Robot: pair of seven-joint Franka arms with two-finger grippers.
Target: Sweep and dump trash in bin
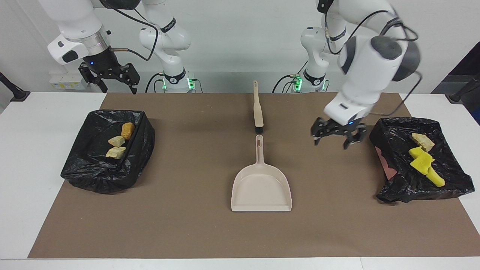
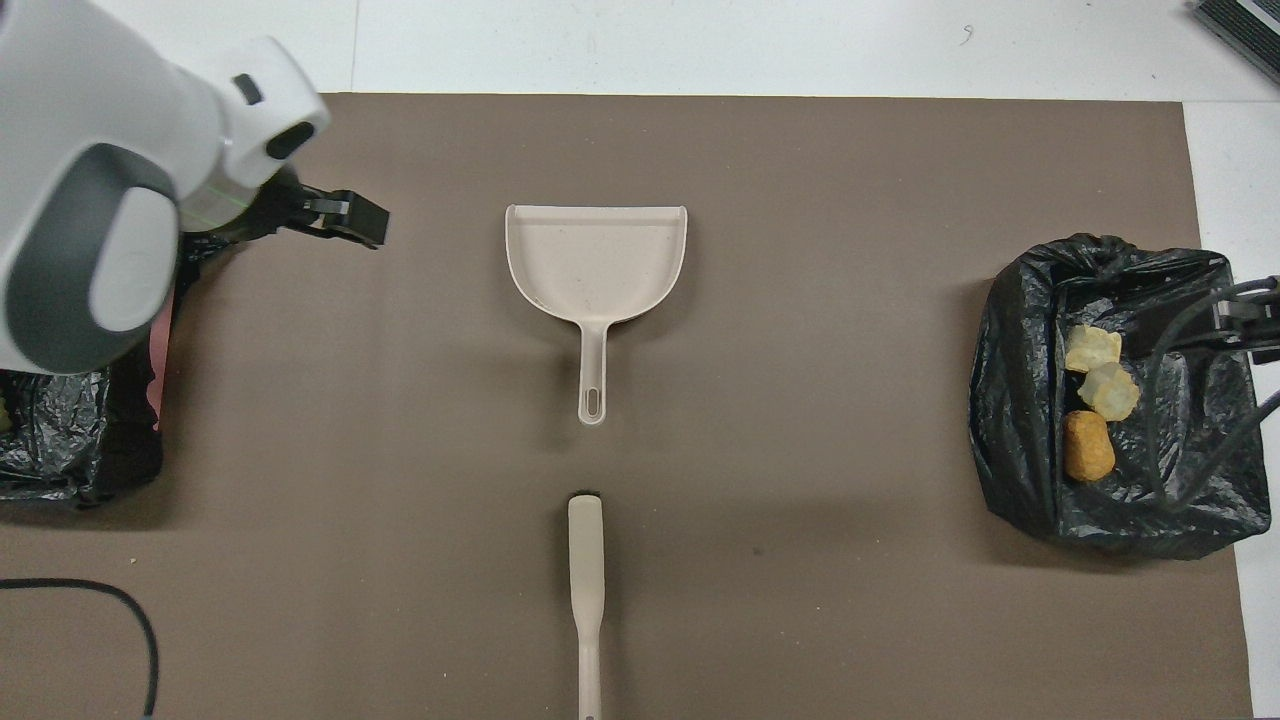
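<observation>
A brown mat (image 1: 187, 225) covered the white counter (image 1: 22, 157); a black cable (image 2: 110, 610) hung from the left arm above the mat.

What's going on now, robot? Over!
Left tool open, over mat by one bin. Right tool open, up over the other bin. Trash in both bins. Dustpan and brush untouched.

Hiding most of the bin (image 2: 70, 440) at the left arm's end of the mat in the overhead view, under the left arm's bulk. Running off that view's bottom edge, nearer the robots than the dustpan (image 2: 596, 260): the brush (image 2: 586, 590) handle.
</observation>
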